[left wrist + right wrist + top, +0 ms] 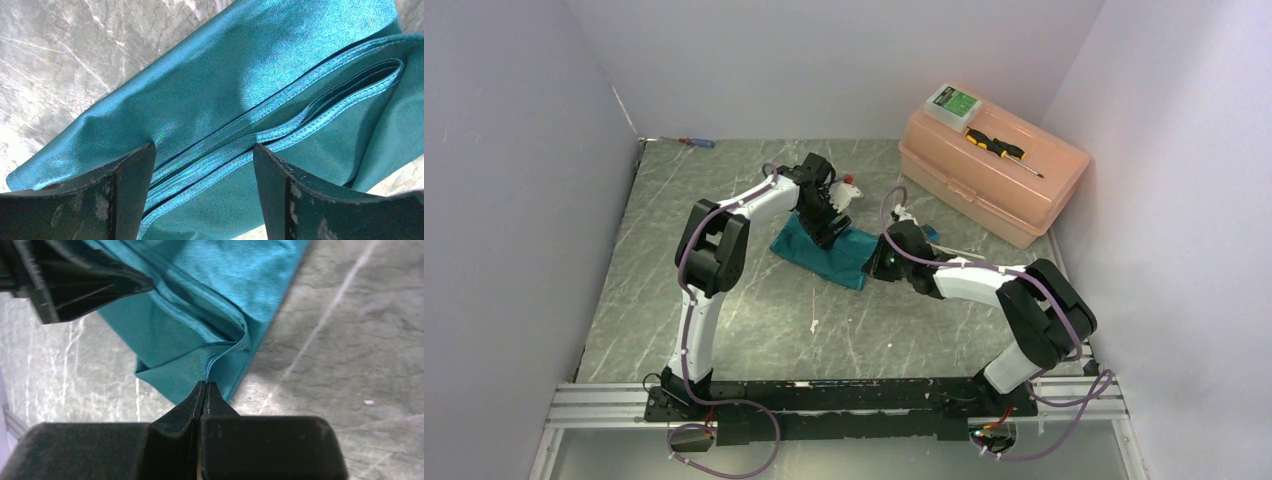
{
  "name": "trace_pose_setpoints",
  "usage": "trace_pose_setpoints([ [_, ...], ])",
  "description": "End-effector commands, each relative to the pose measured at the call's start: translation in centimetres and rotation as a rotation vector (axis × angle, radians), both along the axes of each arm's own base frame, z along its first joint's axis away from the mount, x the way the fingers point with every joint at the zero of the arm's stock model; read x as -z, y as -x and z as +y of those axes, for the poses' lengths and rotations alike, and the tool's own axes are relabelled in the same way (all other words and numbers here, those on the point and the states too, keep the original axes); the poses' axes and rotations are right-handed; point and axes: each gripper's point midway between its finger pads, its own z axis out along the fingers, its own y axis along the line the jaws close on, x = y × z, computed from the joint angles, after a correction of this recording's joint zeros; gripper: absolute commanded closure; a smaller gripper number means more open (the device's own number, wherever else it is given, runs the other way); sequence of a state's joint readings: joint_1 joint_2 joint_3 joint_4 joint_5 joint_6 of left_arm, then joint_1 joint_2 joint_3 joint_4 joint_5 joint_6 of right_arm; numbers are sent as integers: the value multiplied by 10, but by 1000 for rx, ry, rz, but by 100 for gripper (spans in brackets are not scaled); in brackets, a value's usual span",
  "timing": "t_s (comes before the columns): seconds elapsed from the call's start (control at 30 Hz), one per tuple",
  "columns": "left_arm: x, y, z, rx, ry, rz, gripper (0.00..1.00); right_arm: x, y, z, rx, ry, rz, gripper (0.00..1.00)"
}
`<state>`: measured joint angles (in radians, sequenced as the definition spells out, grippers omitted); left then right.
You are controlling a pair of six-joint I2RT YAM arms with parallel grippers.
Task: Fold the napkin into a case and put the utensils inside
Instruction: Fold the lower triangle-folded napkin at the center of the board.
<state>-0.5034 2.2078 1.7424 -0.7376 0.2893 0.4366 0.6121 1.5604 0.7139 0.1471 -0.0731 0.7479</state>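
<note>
The teal napkin (819, 255) lies folded in layers on the marble table between the two arms. My left gripper (829, 232) is open and low over it. In the left wrist view its fingers (127, 192) straddle the stacked hemmed edges of the napkin (240, 90). My right gripper (880, 262) is at the napkin's right end. In the right wrist view it (205, 384) is shut on a puckered edge of the napkin (200, 325). Thin white sticks (952, 252) show just right of the right gripper. The blue utensil is partly visible just behind and right of the right gripper.
A peach toolbox (994, 175) stands at the back right, with a yellow-and-black screwdriver (999, 148) and a small green-topped box (954, 103) on its lid. A red-and-blue screwdriver (696, 142) lies at the back left corner. Walls close in on three sides.
</note>
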Motion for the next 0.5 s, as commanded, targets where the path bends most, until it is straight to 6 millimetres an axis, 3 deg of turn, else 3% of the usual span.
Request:
trace_pose_setpoints([
  [0.0, 13, 3, 5, 27, -22, 7, 23, 9, -15, -14, 132, 16, -38, 100],
  [0.3, 3, 1, 4, 29, -17, 0, 20, 38, -9, -20, 165, 88, -13, 100],
  [0.47, -34, -8, 2, 12, 16, -58, 8, 44, -4, -17, 148, 90, -1, 100],
])
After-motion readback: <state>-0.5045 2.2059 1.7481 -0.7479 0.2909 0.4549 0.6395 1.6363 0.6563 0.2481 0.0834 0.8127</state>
